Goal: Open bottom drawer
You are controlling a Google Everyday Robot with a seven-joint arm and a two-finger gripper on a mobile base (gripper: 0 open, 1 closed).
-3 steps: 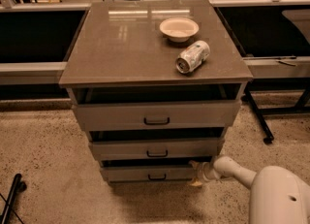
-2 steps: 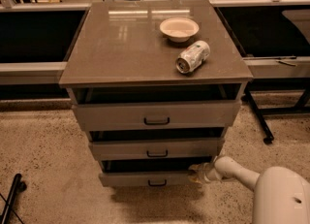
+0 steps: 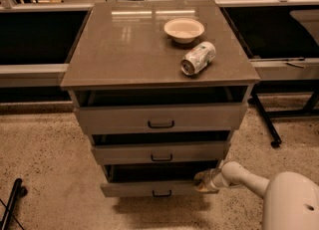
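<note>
The bottom drawer (image 3: 134, 188) is the lowest of three grey-brown drawers, with a small black bar handle (image 3: 161, 193) at its centre. It stands pulled out, with a dark gap above its front. My gripper (image 3: 203, 181) is at the drawer's right end, level with its top edge, and touches the front there. My white arm (image 3: 249, 178) reaches in from the lower right. The middle drawer (image 3: 160, 152) and the top drawer (image 3: 160, 118) also stand partly out.
On the cabinet top (image 3: 124, 50) sit a cream bowl (image 3: 184, 28) and a can (image 3: 198, 58) lying on its side. Dark low shelving runs behind on both sides. A black stand leg (image 3: 266, 124) is at the right, a black pole (image 3: 10, 205) at the lower left.
The bottom drawer has come further out towards me, and the gripper has moved with its right end. The dark gap above the drawer front is wider.
</note>
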